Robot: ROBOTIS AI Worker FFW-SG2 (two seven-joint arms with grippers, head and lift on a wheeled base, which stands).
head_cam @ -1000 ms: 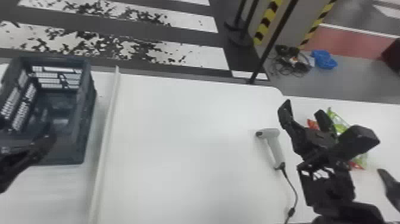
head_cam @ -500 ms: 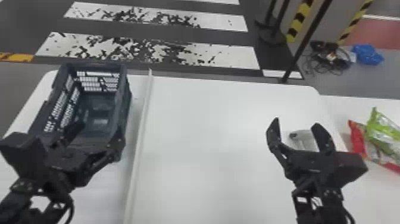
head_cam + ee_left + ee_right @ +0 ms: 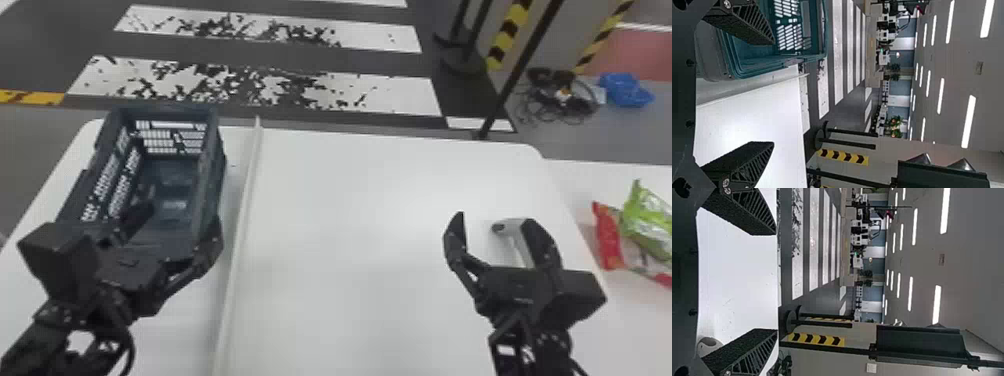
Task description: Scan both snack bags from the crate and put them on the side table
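- Snack bags: both on side table [image 3: 635, 325], right of tabletop [image 3: 350, 250]. Green bag [image 3: 650, 215] overlaps red bag [image 3: 607, 240]; both run past head view's right edge.
- Crate [image 3: 212, 150]: far left corner of tabletop, long side running toward near edge, slotted walls, open top.
- Left gripper [image 3: 182, 215]: at crate's near end, fingers spread wide, nothing between them. One finger shows over crate interior, the other by its right wall. Can't tell if either touches. Left wrist view agrees: fingers well apart, crate next to one of them.
- Right gripper [image 3: 494, 220]: toward tabletop's right edge, wide too, no load. Right wrist view has same wide gap.
- Scanner [image 3: 518, 242]: pale handheld, near tabletop's right edge, partly hidden behind right gripper's right finger. Contact unclear.
- Divider strip [image 3: 243, 210]: white, runs from far edge toward near edge, just right of crate.
- Floor past far edge: black cables [image 3: 565, 95] in a heap, blue bundle [image 3: 625, 90] beside them.
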